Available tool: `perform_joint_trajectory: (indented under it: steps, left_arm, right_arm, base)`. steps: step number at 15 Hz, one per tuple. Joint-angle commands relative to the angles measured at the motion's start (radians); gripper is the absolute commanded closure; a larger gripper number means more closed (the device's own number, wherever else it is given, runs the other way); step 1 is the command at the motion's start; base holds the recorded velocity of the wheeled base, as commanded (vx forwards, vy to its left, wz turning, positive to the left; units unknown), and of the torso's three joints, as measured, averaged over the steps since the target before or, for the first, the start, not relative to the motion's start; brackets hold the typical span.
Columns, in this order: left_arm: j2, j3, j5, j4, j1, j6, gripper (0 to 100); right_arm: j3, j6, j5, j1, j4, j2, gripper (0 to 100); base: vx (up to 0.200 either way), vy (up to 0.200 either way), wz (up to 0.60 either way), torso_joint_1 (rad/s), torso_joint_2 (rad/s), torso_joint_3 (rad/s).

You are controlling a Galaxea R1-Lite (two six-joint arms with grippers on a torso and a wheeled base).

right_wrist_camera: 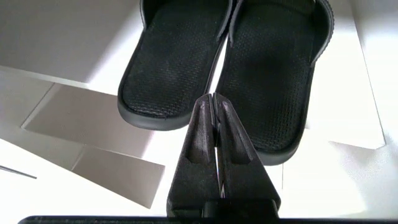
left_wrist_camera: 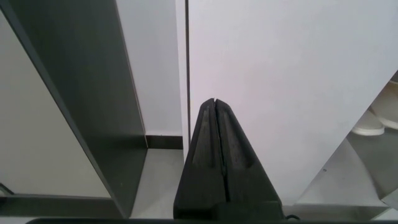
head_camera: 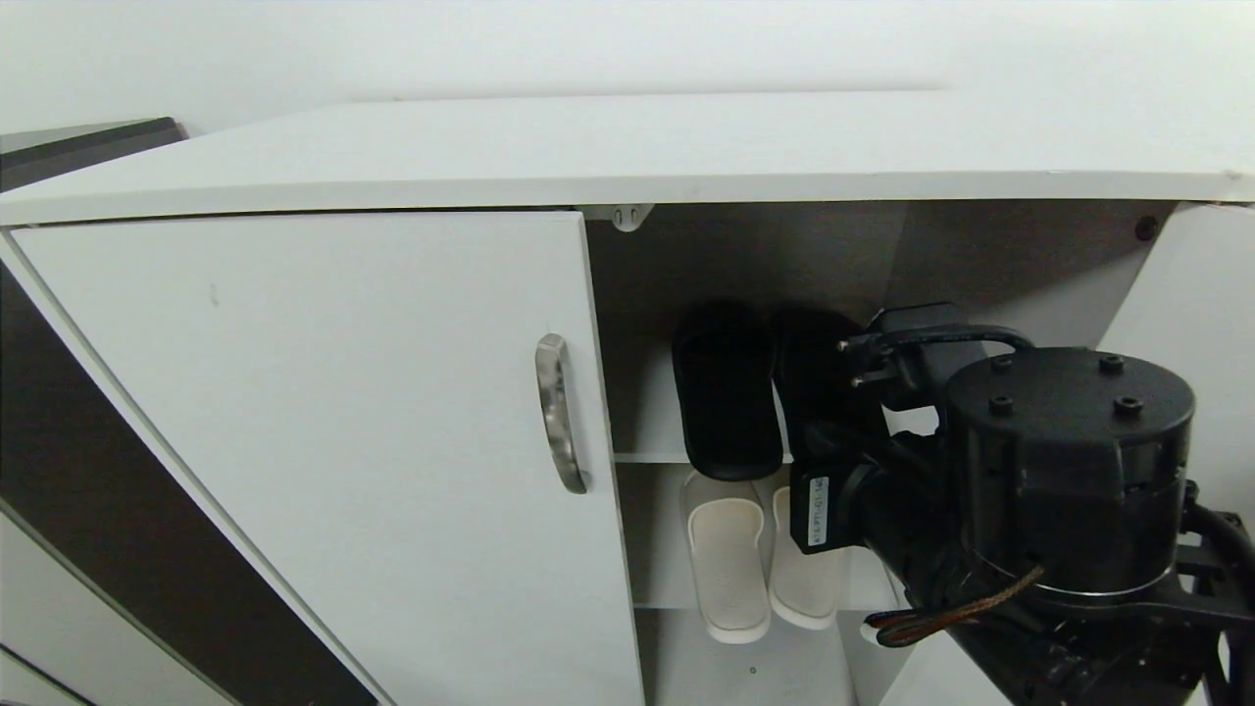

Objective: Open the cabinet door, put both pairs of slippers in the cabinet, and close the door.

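My right tool has its fingers pressed together with nothing between them. Just ahead of its tip the black slippers lie on the upper shelf, heels overhanging the edge. Below them sit the white slippers, heels out too. Both pairs look light and soft, so a nudge would shift them. I judge only the door remains: a stiff, light panel, best pushed near its free edge. I take the white panel beside my right arm for it; room there is tight. My left tool, likewise pinched empty, faces the closed left door.
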Motion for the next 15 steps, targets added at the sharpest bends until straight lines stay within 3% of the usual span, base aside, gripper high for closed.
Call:
perform_joint_trajectory:
  steps: [1, 4, 15]
  left_arm:
    - [0.001, 0.000, 0.000, 0.000, 0.000, -0.001, 100]
    - [0.001, 0.000, 0.001, 0.000, 0.000, -0.001, 100]
    - [0.001, 0.000, 0.000, 0.000, 0.000, -0.001, 100]
  right_arm:
    - [0.005, 0.000, 0.000, -0.001, 0.000, 0.004, 100]
    - [0.015, 0.000, 0.000, -0.001, 0.000, 0.005, 100]
    - [0.025, 0.000, 0.000, -0.006, -0.002, -0.002, 100]
  base:
    - [0.000, 0.000, 0.00, 0.000, 0.00, 0.000]
    - [0.000, 0.000, 0.00, 0.000, 0.00, 0.000]
    - [-0.200, 0.000, 0.00, 0.003, 0.00, 0.002]
